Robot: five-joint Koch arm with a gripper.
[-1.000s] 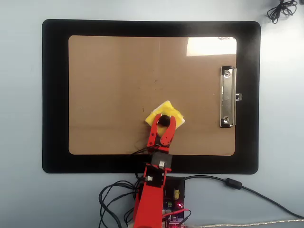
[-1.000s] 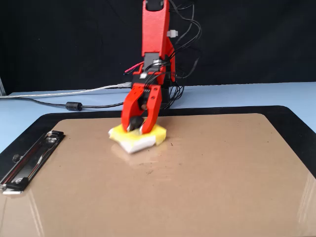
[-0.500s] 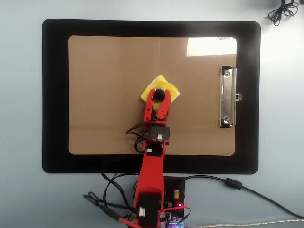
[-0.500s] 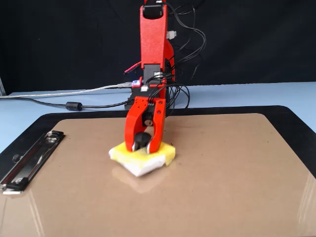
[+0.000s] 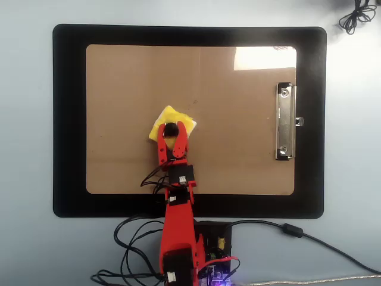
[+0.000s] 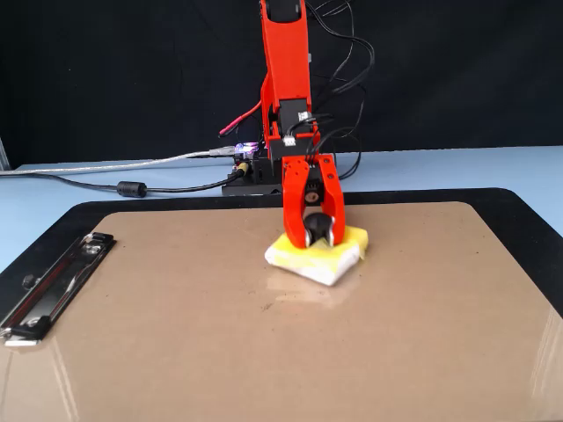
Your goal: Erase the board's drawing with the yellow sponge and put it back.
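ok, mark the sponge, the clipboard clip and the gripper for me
yellow sponge (image 5: 168, 114): overhead view, bare yellow top corner.
clip (image 5: 285, 122): overhead view, middle of the metal bar.
gripper (image 6: 315, 236): fixed view, between the fingertips, at the sponge's black knob.

Yellow sponge (image 5: 172, 122) flat on brown board (image 5: 238, 149); knob gripped.

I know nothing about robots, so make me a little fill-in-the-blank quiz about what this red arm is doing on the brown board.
1. The gripper is closed on the black knob of the ______ sponge.
2. The sponge rests on the brown ______.
3. In the overhead view, the silver clip sits at the board's ______ edge.
4. Under the board lies a larger mat coloured ______.

Missing words: yellow; board; right; black
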